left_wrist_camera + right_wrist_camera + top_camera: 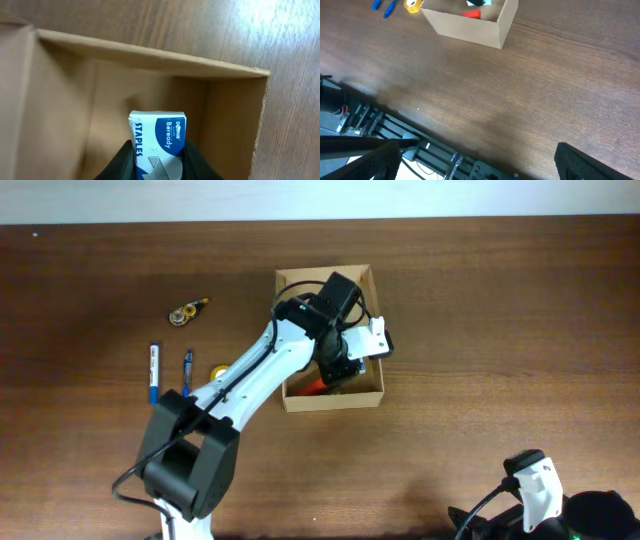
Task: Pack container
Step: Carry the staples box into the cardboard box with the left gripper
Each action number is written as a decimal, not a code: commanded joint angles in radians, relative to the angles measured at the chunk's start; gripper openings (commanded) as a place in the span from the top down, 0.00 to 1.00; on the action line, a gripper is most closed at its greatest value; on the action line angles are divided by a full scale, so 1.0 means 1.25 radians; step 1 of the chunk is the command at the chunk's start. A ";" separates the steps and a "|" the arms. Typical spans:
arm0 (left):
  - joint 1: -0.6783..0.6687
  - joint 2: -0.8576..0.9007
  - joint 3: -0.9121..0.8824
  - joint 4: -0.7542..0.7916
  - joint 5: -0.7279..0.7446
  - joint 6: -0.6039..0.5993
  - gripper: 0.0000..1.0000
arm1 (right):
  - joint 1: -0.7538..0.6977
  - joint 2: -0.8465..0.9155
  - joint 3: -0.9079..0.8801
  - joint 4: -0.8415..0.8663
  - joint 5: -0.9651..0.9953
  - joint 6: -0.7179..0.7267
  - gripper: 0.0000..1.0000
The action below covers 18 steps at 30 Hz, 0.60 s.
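The container is a tan cardboard box standing open at the table's centre. My left arm reaches down into it, and my left gripper is shut on a white and blue staples box, held upright between the black fingers above the container floor. From overhead the left gripper hides most of the inside; a red item shows at the front left corner. My right gripper stands open and empty over the table's near edge, far from the container.
Left of the container lie two blue pens and a yellow tape roll. A small yellow and silver item lies further back. The right arm rests at the front right corner.
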 commanded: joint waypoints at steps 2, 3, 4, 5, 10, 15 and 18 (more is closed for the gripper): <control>-0.002 0.009 -0.009 0.000 0.054 0.081 0.81 | 0.004 -0.003 -0.004 0.000 -0.004 -0.006 0.01; -0.003 0.009 -0.009 0.000 0.057 0.082 0.81 | 0.004 -0.003 -0.004 0.000 -0.004 -0.006 0.01; -0.005 0.009 -0.009 0.000 0.060 0.083 0.81 | 0.004 -0.003 -0.004 0.000 -0.004 -0.006 0.01; -0.007 0.009 -0.009 -0.001 0.064 0.088 0.81 | 0.004 -0.003 -0.004 0.000 -0.004 -0.006 0.01; -0.032 0.009 -0.009 -0.001 0.070 0.111 0.81 | 0.004 -0.003 -0.004 0.000 -0.004 -0.006 0.01; -0.046 0.009 -0.009 0.000 0.020 0.111 0.81 | 0.004 -0.003 -0.004 0.000 -0.004 -0.006 0.01; -0.046 0.009 -0.009 -0.001 0.016 0.111 0.81 | 0.004 -0.003 -0.004 0.000 -0.004 -0.006 0.01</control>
